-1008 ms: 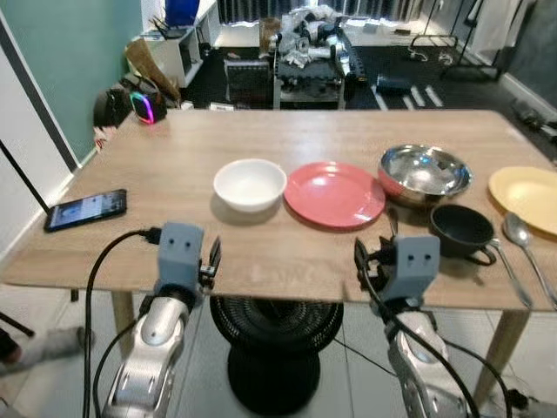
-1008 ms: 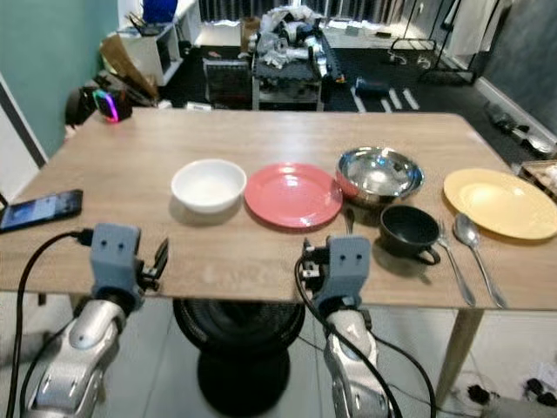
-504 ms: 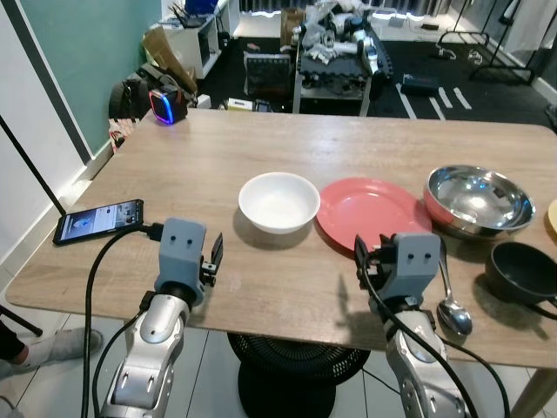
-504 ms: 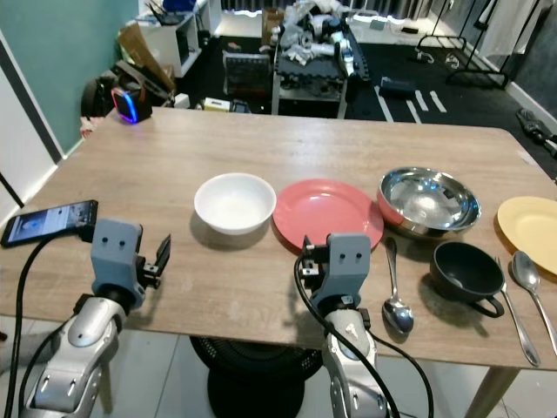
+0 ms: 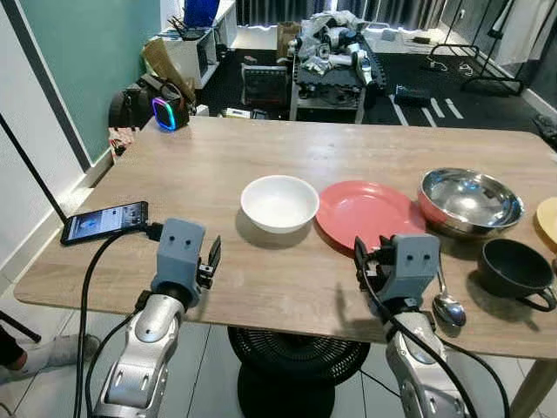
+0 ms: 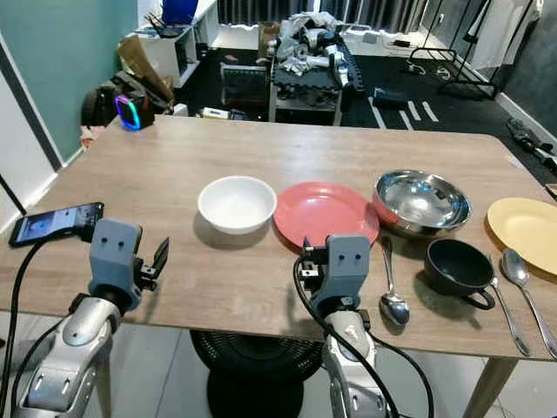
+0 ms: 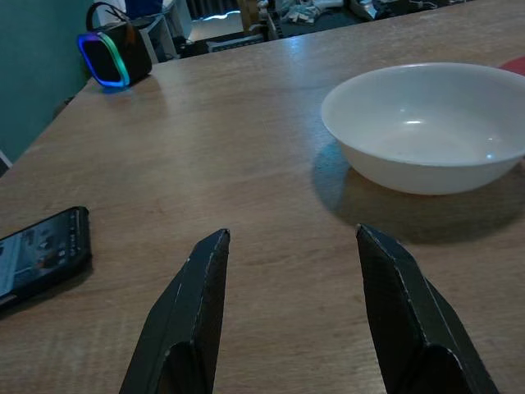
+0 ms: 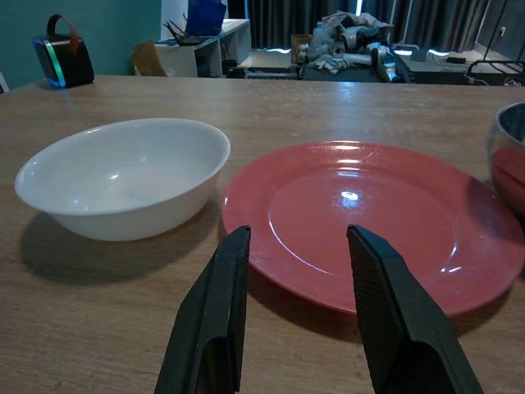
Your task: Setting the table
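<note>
Our view has swung slightly left; left gripper [image 7: 287,246] and right gripper [image 8: 291,246] hover, jaws wide, before white bowl [image 5: 279,201] and red plate [image 8: 369,217].

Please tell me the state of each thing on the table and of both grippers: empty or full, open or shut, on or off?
White bowl: empty, upright.
Red plate: empty, flat.
Steel bowl: empty, upright.
Black cup: upright; contents unclear.
Yellow plate: empty.
Phone: screen lit.
Speaker: light ring on.
Left gripper: open, holding nothing.
Right gripper: open, holding nothing.
</note>
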Available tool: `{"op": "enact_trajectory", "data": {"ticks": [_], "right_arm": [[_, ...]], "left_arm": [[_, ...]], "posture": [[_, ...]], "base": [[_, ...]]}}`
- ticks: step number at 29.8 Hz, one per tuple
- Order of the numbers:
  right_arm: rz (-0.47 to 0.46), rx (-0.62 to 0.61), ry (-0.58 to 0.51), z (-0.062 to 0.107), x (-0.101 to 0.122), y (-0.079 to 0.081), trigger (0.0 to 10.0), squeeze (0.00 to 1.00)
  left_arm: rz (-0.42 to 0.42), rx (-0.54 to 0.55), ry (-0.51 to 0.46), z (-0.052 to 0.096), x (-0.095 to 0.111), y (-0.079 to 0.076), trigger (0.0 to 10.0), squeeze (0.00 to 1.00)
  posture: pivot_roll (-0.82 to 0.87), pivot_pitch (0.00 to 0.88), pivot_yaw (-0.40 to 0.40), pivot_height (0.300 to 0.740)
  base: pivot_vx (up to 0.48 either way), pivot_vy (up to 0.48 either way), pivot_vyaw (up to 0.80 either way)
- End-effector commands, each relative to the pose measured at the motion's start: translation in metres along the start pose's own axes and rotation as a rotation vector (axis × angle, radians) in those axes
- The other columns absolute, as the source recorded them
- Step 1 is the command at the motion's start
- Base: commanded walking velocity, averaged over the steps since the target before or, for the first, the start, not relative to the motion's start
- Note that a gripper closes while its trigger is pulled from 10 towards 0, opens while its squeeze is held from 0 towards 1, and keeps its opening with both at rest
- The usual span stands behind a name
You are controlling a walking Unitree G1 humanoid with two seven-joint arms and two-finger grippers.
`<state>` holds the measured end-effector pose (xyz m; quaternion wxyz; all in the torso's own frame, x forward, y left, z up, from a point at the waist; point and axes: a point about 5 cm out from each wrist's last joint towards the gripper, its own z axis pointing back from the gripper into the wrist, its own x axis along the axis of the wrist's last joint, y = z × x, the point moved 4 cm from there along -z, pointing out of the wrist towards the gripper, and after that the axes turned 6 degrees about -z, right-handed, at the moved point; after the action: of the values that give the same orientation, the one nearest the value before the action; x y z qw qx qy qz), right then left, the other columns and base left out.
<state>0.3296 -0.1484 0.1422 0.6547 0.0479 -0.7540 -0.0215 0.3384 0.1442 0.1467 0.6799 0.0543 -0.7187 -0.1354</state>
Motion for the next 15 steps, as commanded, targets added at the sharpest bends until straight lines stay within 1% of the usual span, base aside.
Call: {"op": "enact_trajectory", "data": {"ticks": [1, 3, 4, 6, 7, 8, 11, 13, 14, 15], "right_arm": [[-0.004, -0.004, 0.008, 0.001, 0.000, 0.001, 10.0, 0.00], [-0.032, -0.008, 0.013, -0.002, 0.003, 0.001, 10.0, 0.00], [-0.032, -0.008, 0.013, -0.002, 0.003, 0.001, 10.0, 0.00], [-0.046, 0.061, 0.010, -0.011, 0.010, 0.017, 10.0, 0.00], [-0.046, 0.061, 0.010, -0.011, 0.010, 0.017, 10.0, 0.00], [-0.071, 0.074, 0.007, -0.018, 0.014, 0.024, 10.0, 0.00], [-0.068, 0.110, 0.002, -0.026, 0.017, 0.034, 10.0, 0.00], [-0.061, 0.143, -0.002, -0.028, 0.019, 0.041, 10.0, 0.00], [-0.061, 0.143, -0.002, -0.028, 0.019, 0.041, 10.0, 0.00], [-0.054, 0.171, -0.006, -0.028, 0.020, 0.046, 10.0, 0.00]], "left_arm": [[-0.008, -0.009, 0.012, 0.000, -0.001, 0.004, 10.0, 0.00], [-0.032, -0.045, 0.006, -0.003, 0.001, 0.007, 10.0, 0.00], [-0.032, -0.045, 0.006, -0.003, 0.001, 0.007, 10.0, 0.00], [-0.076, -0.076, -0.004, -0.005, 0.006, 0.011, 10.0, 0.00], [-0.076, -0.076, -0.004, -0.005, 0.006, 0.011, 10.0, 0.00], [-0.101, -0.081, -0.011, -0.007, 0.008, 0.013, 10.0, 0.00], [-0.104, -0.077, -0.018, -0.009, 0.011, 0.015, 10.0, 0.00], [-0.102, -0.070, -0.019, -0.009, 0.012, 0.016, 10.0, 0.00], [-0.102, -0.070, -0.019, -0.009, 0.012, 0.016, 10.0, 0.00], [-0.099, -0.061, -0.019, -0.009, 0.012, 0.017, 10.0, 0.00]], "posture": [[-0.02, 0.002, 0.082, 0.740], [-0.01, 0.011, 0.084, 0.740], [-0.01, 0.011, 0.084, 0.740], [-0.01, 0.025, 0.090, 0.740], [-0.01, 0.025, 0.090, 0.740], [-0.01, 0.030, 0.086, 0.740], [0.00, 0.038, 0.080, 0.740], [0.01, 0.040, 0.078, 0.740], [0.01, 0.040, 0.078, 0.740], [0.01, 0.042, 0.076, 0.740]], "base": [[0.000, 0.000, 0.00], [0.000, 0.000, 0.00], [0.000, 0.000, 0.00], [0.000, 0.000, 0.00], [0.000, 0.000, 0.00], [0.000, 0.000, 0.00], [0.000, 0.000, 0.00], [0.000, 0.000, 0.00], [0.000, 0.000, 0.00], [0.000, 0.000, 0.00]]}}
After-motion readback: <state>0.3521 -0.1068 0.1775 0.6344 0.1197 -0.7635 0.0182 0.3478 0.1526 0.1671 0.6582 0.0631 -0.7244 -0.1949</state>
